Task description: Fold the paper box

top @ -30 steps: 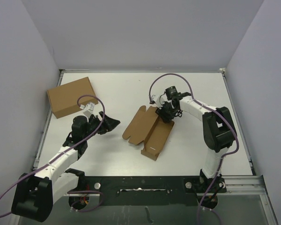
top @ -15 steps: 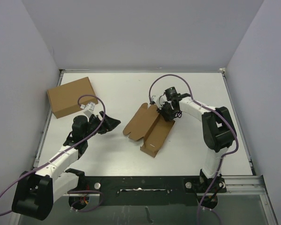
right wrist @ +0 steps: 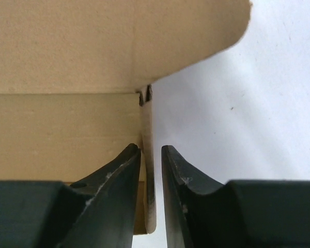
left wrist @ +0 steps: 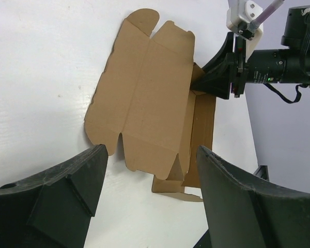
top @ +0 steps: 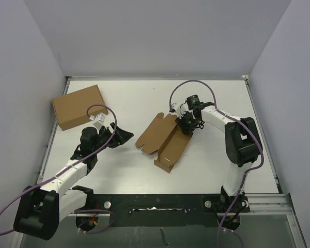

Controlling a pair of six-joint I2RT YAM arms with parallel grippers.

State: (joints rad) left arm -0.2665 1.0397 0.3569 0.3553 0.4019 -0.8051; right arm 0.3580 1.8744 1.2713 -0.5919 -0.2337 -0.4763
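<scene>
The right arm rises from its base, folds at the elbow and reaches left across the table (top: 134, 98), its tool (right wrist: 151, 149) pointing down at the far right corner of the paper box (top: 163, 142). The fingers are slightly parted on either side of an upright side wall, and a sliver of gap on one side shows it is not pinched. The left arm stretches low toward the box, its tool (top: 125, 136) spread wide and holding nothing. The box lies mid-table, its long axis running from the near edge toward the far right and its lid panel lying flat to the left. A larger box (top: 77, 107) sits at far left. Since a second earlier, the right wrist has edged right and the paper box has shifted slightly. The left arm is unchanged.
</scene>
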